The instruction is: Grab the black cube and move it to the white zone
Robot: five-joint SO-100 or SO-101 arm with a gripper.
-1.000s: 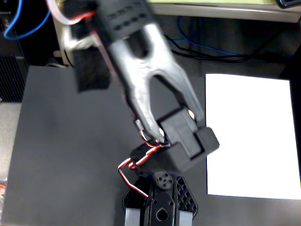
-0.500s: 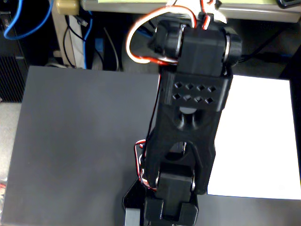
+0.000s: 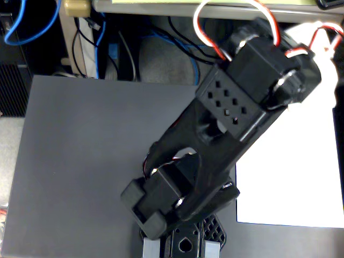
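The white zone [image 3: 293, 166] is a flat white sheet on the right side of the fixed view, partly washed out by glare. My black arm [image 3: 215, 140] rises from its base at the bottom centre and reaches up and right. Its wrist and gripper [image 3: 293, 78] sit over the sheet's upper left corner. I see the gripper from above, so its fingers are hidden beneath its own body and I cannot tell how they stand. The black cube does not show; it is hidden or out of view.
A dark grey mat [image 3: 91, 161] covers the left and middle of the table. Red and white cables [image 3: 207, 27] loop off the arm at the top. Blue and black cables [image 3: 107, 43] lie behind the mat's far edge.
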